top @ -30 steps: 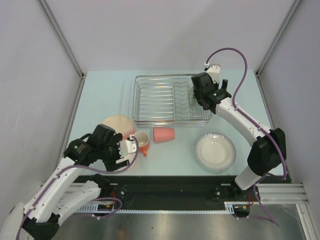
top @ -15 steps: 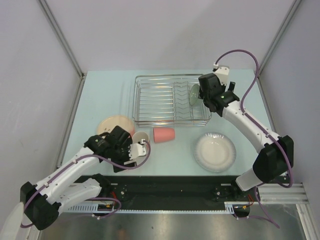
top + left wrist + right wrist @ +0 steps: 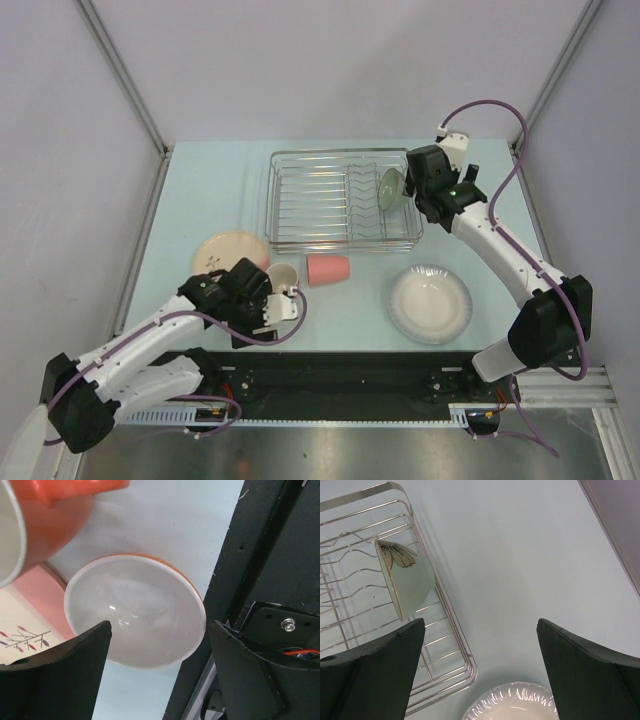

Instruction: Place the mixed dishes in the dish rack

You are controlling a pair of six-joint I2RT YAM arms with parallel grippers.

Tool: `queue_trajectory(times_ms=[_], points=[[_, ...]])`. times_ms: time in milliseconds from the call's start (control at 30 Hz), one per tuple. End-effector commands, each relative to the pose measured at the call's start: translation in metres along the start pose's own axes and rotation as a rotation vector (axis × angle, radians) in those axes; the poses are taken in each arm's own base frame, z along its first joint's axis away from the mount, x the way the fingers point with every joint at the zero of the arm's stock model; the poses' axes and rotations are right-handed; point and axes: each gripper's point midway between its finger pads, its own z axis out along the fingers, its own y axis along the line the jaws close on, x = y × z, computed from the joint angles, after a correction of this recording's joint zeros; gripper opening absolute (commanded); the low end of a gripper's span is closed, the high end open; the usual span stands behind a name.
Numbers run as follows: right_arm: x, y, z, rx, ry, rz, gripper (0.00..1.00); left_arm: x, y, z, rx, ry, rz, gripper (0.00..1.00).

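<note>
The dish rack (image 3: 320, 200) stands at the back middle; the pale green bowl (image 3: 391, 188) stands on edge in its right end. My right gripper (image 3: 428, 205) is open and empty just right of that bowl. Its wrist view shows the bowl (image 3: 407, 580), the rack's corner (image 3: 465, 655) and the large whitish plate (image 3: 515, 702). My left gripper (image 3: 285, 308) is open over a small white bowl with an orange rim (image 3: 135, 611); its fingers (image 3: 60, 675) straddle it without touching. The orange mug (image 3: 45, 515), the pink plate (image 3: 228, 252) and the pink tumbler (image 3: 328, 269) lie nearby.
The whitish plate (image 3: 430, 303) lies front right on the table. The black base rail (image 3: 260, 555) runs along the table's near edge, right next to the small bowl. Grey walls close in both sides.
My right gripper has drawn back to the right, away from the green bowl, which stays in the rack. My left gripper has moved right and toward the near edge, over the small bowl.
</note>
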Motion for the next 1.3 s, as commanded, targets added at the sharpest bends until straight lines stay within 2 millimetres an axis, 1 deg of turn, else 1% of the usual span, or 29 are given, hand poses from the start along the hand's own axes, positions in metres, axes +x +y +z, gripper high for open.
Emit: queue_trajectory(times_ms=[0,33,167,200,367,400,433,467,500,567,600,733,767,800,833,867,900,967,1000,1033,1067,1100,1133,1167,1200,1233,1267], points=[[-0.010,-0.003,-0.004,-0.008,-0.026,0.047,1.00,-0.004,-0.001,0.012,0.004,0.008,0.032,0.84],[-0.010,-0.003,-0.004,-0.005,-0.024,0.045,1.00,-0.003,-0.004,0.014,0.014,0.013,0.042,0.84],[-0.009,-0.011,-0.003,0.010,-0.020,0.045,1.00,-0.004,-0.004,0.018,0.005,0.017,0.068,0.84],[-0.010,-0.012,-0.002,0.013,-0.021,0.050,1.00,-0.001,-0.006,0.022,0.009,0.031,0.072,0.84],[-0.008,-0.012,-0.001,0.010,-0.017,0.052,1.00,-0.005,0.001,0.029,-0.023,0.029,0.076,0.81],[-0.007,-0.011,-0.001,0.009,-0.016,0.050,1.00,-0.004,0.002,0.031,-0.030,0.035,0.078,0.77],[-0.007,-0.013,0.000,0.012,-0.016,0.051,1.00,-0.007,0.006,0.034,-0.054,0.022,0.079,0.74],[-0.008,-0.012,0.000,0.012,-0.017,0.051,0.99,-0.004,0.014,0.035,-0.095,0.042,0.075,0.71],[-0.008,-0.013,0.000,0.012,-0.019,0.053,0.99,0.000,0.015,0.038,-0.111,0.052,0.069,0.63],[-0.009,-0.013,-0.001,0.010,-0.019,0.054,0.99,-0.002,0.022,0.042,-0.152,0.049,0.041,0.55],[-0.009,-0.014,-0.001,0.012,-0.021,0.058,0.99,0.002,0.023,0.043,-0.165,0.069,0.031,0.49],[-0.012,-0.016,-0.002,0.013,-0.028,0.068,0.99,0.010,0.024,0.048,-0.171,0.130,-0.018,0.33],[-0.013,-0.016,-0.002,0.012,-0.030,0.071,0.98,0.011,0.025,0.048,-0.176,0.134,-0.024,0.20],[-0.012,-0.015,-0.001,0.010,-0.029,0.069,0.99,0.010,0.026,0.047,-0.183,0.134,-0.029,0.14],[-0.012,-0.015,-0.001,0.007,-0.029,0.070,0.99,0.009,0.026,0.045,-0.181,0.135,-0.032,0.10],[-0.012,-0.015,-0.001,0.006,-0.029,0.071,0.98,0.007,0.027,0.042,-0.186,0.127,-0.034,0.06],[-0.013,-0.014,-0.002,0.002,-0.029,0.071,0.98,0.004,0.029,0.038,-0.194,0.117,-0.036,0.05],[-0.012,-0.014,-0.001,0.000,-0.028,0.071,0.98,0.004,0.030,0.028,-0.203,0.122,-0.037,0.03],[-0.012,-0.013,-0.001,-0.003,-0.028,0.071,0.98,0.000,0.034,0.021,-0.218,0.111,-0.041,0.02],[-0.012,-0.013,-0.001,-0.005,-0.028,0.073,0.98,0.004,0.032,0.014,-0.212,0.132,-0.040,0.02],[-0.012,-0.013,-0.001,-0.005,-0.029,0.073,0.98,0.002,0.033,0.006,-0.221,0.121,-0.038,0.00],[-0.012,-0.012,-0.001,-0.011,-0.028,0.074,0.98,-0.005,0.037,-0.006,-0.236,0.102,-0.036,0.00],[-0.012,-0.011,0.000,-0.015,-0.027,0.075,0.98,-0.001,0.034,-0.015,-0.223,0.125,-0.030,0.00],[-0.012,-0.010,-0.001,-0.018,-0.027,0.075,0.98,-0.003,0.034,-0.026,-0.231,0.111,-0.025,0.00],[-0.011,-0.009,0.000,-0.023,-0.024,0.074,0.98,-0.016,0.040,-0.044,-0.251,0.071,-0.023,0.00],[-0.010,-0.007,0.001,-0.026,-0.024,0.076,0.98,-0.013,0.036,-0.057,-0.231,0.083,-0.006,0.00],[-0.009,-0.006,0.001,-0.030,-0.021,0.074,0.98,-0.020,0.038,-0.070,-0.235,0.063,-0.002,0.00]])
